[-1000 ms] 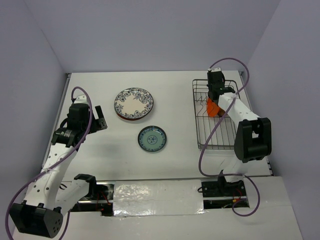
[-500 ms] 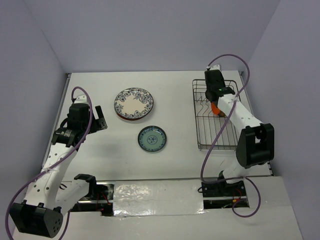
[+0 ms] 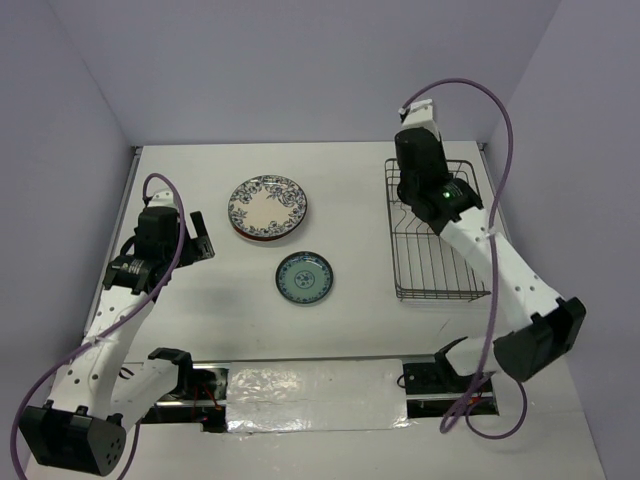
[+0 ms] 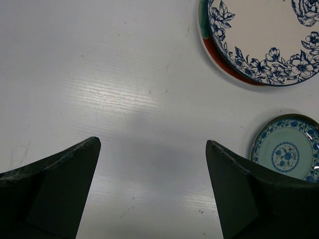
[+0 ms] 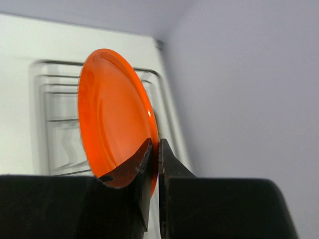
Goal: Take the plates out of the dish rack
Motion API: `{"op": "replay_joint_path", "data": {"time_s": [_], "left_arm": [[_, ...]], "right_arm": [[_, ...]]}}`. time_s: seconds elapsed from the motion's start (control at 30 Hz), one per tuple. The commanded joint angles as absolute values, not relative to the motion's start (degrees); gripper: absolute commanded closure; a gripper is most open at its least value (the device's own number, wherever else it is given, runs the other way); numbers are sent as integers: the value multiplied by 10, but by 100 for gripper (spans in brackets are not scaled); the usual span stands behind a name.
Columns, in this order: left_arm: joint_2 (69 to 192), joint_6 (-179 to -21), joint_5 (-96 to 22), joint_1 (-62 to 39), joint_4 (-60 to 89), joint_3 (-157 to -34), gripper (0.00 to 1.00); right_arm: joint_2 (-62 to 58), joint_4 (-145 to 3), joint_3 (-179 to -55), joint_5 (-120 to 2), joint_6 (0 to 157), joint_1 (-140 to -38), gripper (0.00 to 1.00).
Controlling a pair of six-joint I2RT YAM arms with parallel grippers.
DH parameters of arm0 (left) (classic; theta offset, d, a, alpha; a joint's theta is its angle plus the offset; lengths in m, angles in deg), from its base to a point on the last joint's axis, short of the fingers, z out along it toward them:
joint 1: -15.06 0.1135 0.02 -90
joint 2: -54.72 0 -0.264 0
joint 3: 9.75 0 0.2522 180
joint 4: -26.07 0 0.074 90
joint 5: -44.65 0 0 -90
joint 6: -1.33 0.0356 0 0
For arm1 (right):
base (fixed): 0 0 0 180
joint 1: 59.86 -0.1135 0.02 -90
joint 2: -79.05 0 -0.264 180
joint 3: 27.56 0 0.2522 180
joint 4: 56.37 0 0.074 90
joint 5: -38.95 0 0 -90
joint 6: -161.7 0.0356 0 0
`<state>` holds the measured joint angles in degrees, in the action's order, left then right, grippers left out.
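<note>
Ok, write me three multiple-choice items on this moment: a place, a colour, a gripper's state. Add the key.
1. Where does the small teal plate lie? A. on the table, nearer the arms than the floral plate B. on top of that plate C. under it
2. What colour is the held plate in the right gripper? A. teal B. orange C. white
3. How is the left gripper? A. shut on a plate B. shut, empty C. open, empty
Key: 1 A, it lies alone on bare table; 2 B, the held plate shows orange, pinched at its rim; 3 C, its fingers stand wide apart over the table.
</note>
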<state>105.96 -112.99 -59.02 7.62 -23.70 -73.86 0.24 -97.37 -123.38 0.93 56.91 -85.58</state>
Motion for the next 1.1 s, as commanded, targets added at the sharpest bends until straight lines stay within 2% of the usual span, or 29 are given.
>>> {"op": "replay_joint_path", "data": {"time_s": [0.0, 0.07, 0.1, 0.2, 0.33, 0.43, 0.53, 0.73, 1.07], "left_arm": [[1050, -1135, -600, 74, -232, -756, 0], [1042, -1137, -604, 74, -232, -756, 0], [1035, -1138, -608, 74, -232, -756, 0], [1024, -1141, -619, 74, -232, -755, 0], [1012, -1143, -625, 74, -232, -754, 0], [1016, -1143, -623, 74, -233, -755, 1], [1017, -1142, -621, 74, -233, -755, 1], [1019, -1140, -611, 74, -229, -755, 0], [1022, -1139, -606, 74, -228, -754, 0]], "right_arm": [[66, -1016, -1265, -102, 680, -899, 100], [111, -998, -1218, -226, 714, -904, 100], [127, -959, -1193, -327, 760, -905, 100], [162, -893, -1095, -452, 834, -908, 100], [145, -755, -989, -651, 919, -916, 100], [111, -661, -919, -725, 968, -922, 100], [87, -606, -862, -744, 994, -926, 100], [26, -577, -829, -762, 996, -931, 98], [-47, -582, -849, -718, 981, -933, 94]]}}
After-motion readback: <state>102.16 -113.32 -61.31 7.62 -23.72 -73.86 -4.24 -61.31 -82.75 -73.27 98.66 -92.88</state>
